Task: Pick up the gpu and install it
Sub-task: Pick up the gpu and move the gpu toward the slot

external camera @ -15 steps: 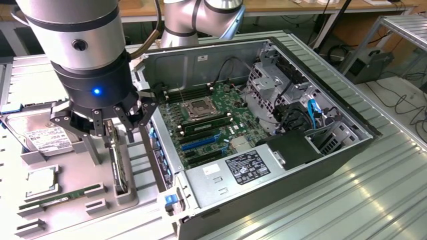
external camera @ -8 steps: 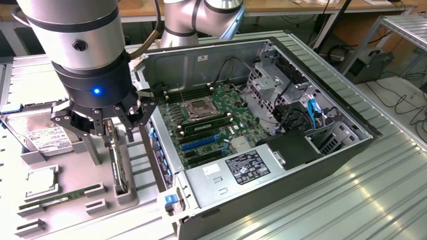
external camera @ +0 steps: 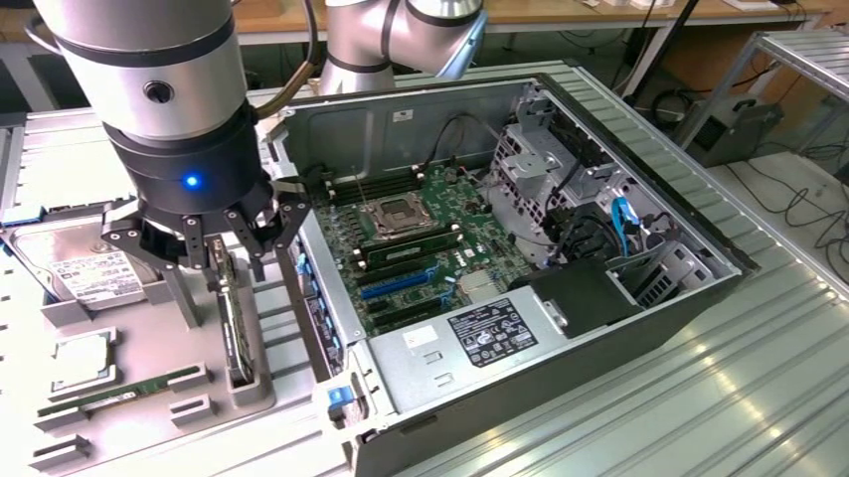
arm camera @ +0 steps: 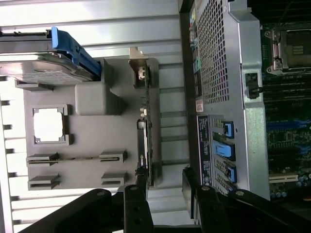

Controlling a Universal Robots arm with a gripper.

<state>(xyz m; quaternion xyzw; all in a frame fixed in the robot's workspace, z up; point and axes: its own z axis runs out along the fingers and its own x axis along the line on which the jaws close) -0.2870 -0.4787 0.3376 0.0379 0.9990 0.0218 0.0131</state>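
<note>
A: What sits on the grey tray (external camera: 157,343)?
B: A hard drive (external camera: 83,276) at one end. The gpu (external camera: 237,333) stands on edge in a slot along the tray's side nearest the open computer case (external camera: 637,298).
A: And the gripper (external camera: 226,266)?
B: It hangs over the tray, directly above the gpu, fingers (arm camera: 140,191) spread apart, gripping nothing.

Your exterior camera looks down slantwise from high over the open computer case (external camera: 398,129) and parts tray (external camera: 146,343), while your wrist camera peers close past the gripper (arm camera: 164,177) onto both.
</note>
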